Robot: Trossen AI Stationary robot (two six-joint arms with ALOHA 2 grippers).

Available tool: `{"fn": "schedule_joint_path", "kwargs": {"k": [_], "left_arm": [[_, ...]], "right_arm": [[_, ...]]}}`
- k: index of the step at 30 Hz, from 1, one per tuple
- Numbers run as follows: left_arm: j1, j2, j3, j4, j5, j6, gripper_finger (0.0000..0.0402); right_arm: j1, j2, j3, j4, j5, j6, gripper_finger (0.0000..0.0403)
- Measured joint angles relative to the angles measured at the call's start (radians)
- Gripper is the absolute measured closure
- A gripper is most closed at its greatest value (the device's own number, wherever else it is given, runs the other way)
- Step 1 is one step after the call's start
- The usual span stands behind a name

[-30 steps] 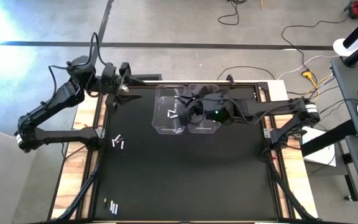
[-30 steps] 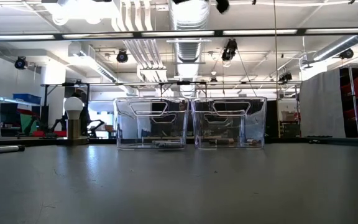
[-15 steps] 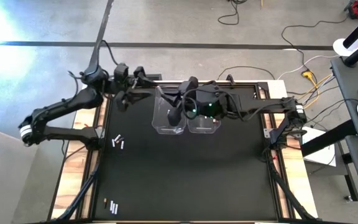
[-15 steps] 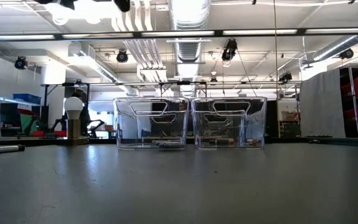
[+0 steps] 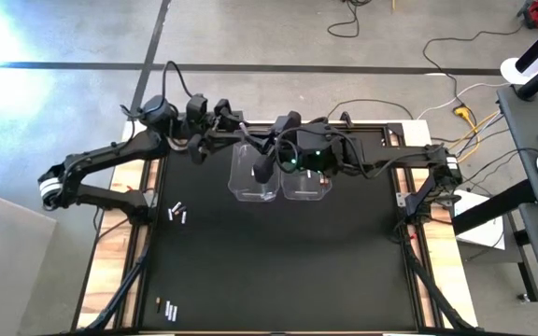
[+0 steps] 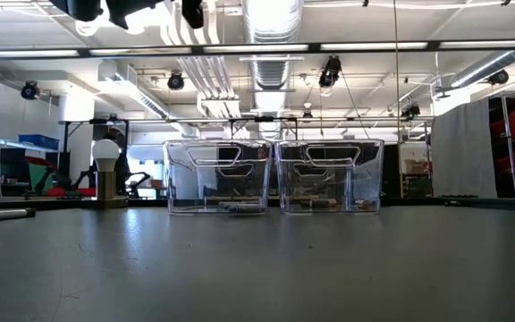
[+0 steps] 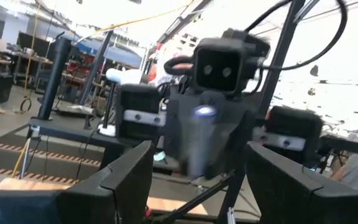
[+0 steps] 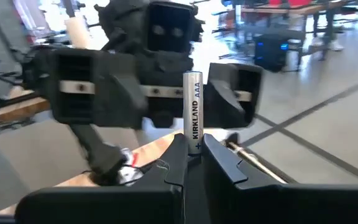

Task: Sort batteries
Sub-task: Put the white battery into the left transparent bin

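Left gripper (image 5: 241, 131) swung in from the worktop's far-left corner toward the bins, now facing the right gripper (image 5: 261, 173). Right gripper stayed over the bins, wrist rotated.

Two arms meeting over clear bins (image 5: 278, 173), loose batteries (image 5: 177, 213) apparently on black mat (image 5: 278, 261)

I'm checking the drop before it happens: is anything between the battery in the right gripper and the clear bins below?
Nothing visible. The right gripper holds the battery upright above the clear bins, whose tops are open. The left gripper, open, faces it from beside, not underneath.
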Motion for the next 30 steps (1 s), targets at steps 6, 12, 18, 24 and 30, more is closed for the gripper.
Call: {"fn": "schedule_joint_path", "kwargs": {"k": [6,12,18,24,30], "left_arm": [[-0.001,0.025,0.000,0.051,0.026,-0.039,0.0253],[0.000,0.050,0.000,0.061,0.018,-0.039,0.0377],[-0.001,0.056,0.000,0.086,0.019,-0.056,0.0373],[-0.003,0.054,0.000,0.093,0.042,-0.057,0.0308],[-0.007,0.066,0.000,0.105,0.031,-0.059,0.0262]], "right_arm": [[-0.004,0.000,-0.005,-0.002,0.060,0.008,0.0380],[-0.004,0.000,-0.006,-0.015,0.060,0.019,0.0380],[-0.003,-0.002,-0.006,-0.030,0.062,0.053,0.0380],[-0.004,-0.002,-0.006,-0.031,0.060,0.055,0.0380],[-0.004,-0.001,-0.007,-0.042,0.063,0.054,0.0380]]}}
